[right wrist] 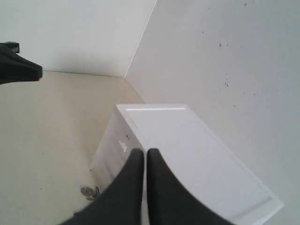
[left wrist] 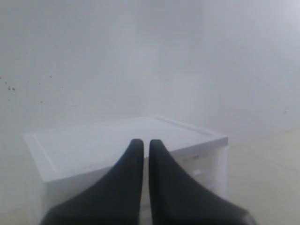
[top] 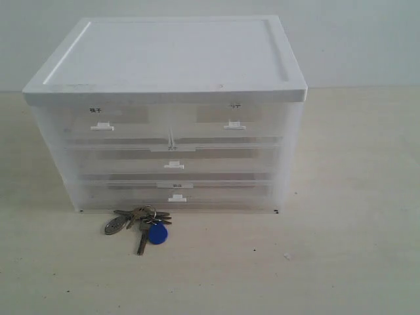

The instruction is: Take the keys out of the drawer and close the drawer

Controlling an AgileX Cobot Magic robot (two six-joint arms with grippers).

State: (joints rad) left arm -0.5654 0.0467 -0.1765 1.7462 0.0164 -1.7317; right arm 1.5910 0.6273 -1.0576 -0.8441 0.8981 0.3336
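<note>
The left fingers (left wrist: 133, 164) and right fingers (right wrist: 133, 178) are each pressed together, empty, well clear of the drawer cabinet (top: 164, 59). The keys (top: 139, 220) lie on the tabletop (top: 341, 262) just in front of it, with the drawer (top: 230, 117) seemingly shut. They look light, loose and flat-lying, and are probably best pinched at the blue tag (top: 157, 233).

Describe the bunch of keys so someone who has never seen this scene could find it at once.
Find the white translucent plastic drawer cabinet standing on the pale table. On the table right in front of its bottom drawer, left of centre, lies the small bunch of silver and brown metal keys. Its round blue plastic tag marks it out.
</note>
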